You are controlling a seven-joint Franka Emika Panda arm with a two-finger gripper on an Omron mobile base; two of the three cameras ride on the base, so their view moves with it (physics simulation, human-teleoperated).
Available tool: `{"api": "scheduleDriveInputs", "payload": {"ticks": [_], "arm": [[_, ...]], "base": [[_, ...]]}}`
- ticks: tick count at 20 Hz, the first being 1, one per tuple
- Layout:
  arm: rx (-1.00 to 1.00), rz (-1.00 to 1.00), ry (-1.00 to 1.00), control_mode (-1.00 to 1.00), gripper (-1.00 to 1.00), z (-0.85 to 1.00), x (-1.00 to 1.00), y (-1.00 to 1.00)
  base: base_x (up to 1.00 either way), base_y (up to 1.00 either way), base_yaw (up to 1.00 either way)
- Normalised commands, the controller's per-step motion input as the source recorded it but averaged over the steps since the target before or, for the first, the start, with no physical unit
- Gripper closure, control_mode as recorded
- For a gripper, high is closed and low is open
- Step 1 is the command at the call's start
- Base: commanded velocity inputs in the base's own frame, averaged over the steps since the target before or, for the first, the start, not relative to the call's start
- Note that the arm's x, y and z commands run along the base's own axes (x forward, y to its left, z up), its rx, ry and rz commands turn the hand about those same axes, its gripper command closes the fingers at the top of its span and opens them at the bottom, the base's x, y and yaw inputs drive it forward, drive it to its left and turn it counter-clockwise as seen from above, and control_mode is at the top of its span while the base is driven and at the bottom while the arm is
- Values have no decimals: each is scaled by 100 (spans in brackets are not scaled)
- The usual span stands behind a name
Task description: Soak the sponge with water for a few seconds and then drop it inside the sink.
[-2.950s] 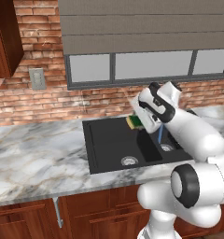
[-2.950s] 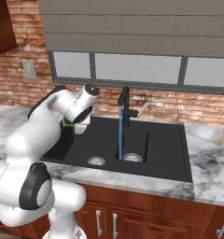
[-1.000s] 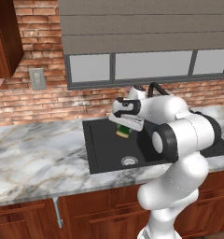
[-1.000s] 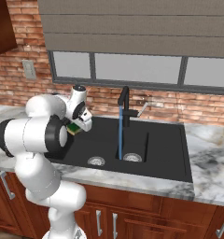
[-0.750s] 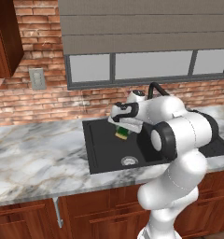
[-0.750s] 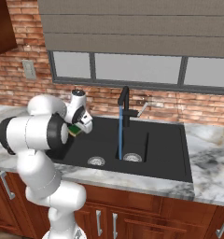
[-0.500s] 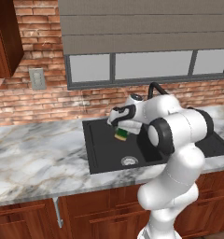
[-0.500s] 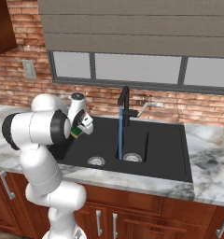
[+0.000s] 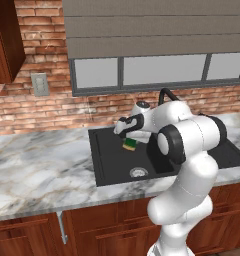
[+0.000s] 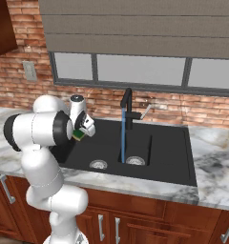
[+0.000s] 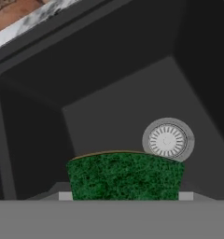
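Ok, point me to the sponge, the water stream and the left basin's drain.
sponge (image 11: 125, 176), hand view, green scrubbing face.
water (image 10: 122, 136), right base view, mid-stream.
drain (image 9: 138, 172), left base view, silver ring's centre.

The hand (image 9: 128, 141) carried the sponge (image 9: 129, 145) leftward over the sink (image 9: 104, 165).

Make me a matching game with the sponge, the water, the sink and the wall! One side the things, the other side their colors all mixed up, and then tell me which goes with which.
Things:
1. sponge
2. water
3. sink
4. wall

Colors:
A. matte black
B. red-brown brick
C. yellow with a dark green face
D. light blue, see-through

Pairs: 1-C, 2-D, 3-A, 4-B
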Motion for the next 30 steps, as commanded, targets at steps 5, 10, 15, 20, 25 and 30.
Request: {"api": "scheduleDriveInputs", "payload": {"ticks": [5,10,15,20,25,30], "arm": [[0,0,0,-100,100,-1,-4,3],[0,0,0,-100,100,0,-39,3],[0,0,0,-100,100,-3,-40,2],[0,0,-3,-100,100,-21,-5,0],[-1,0,-6,-100,100,-23,7,0],[0,0,-3,-100,100,-20,0,0]], "base": [[0,0,0],[0,0,0],[0,0,0],[0,0,0],[0,0,0],[0,0,0]]}}
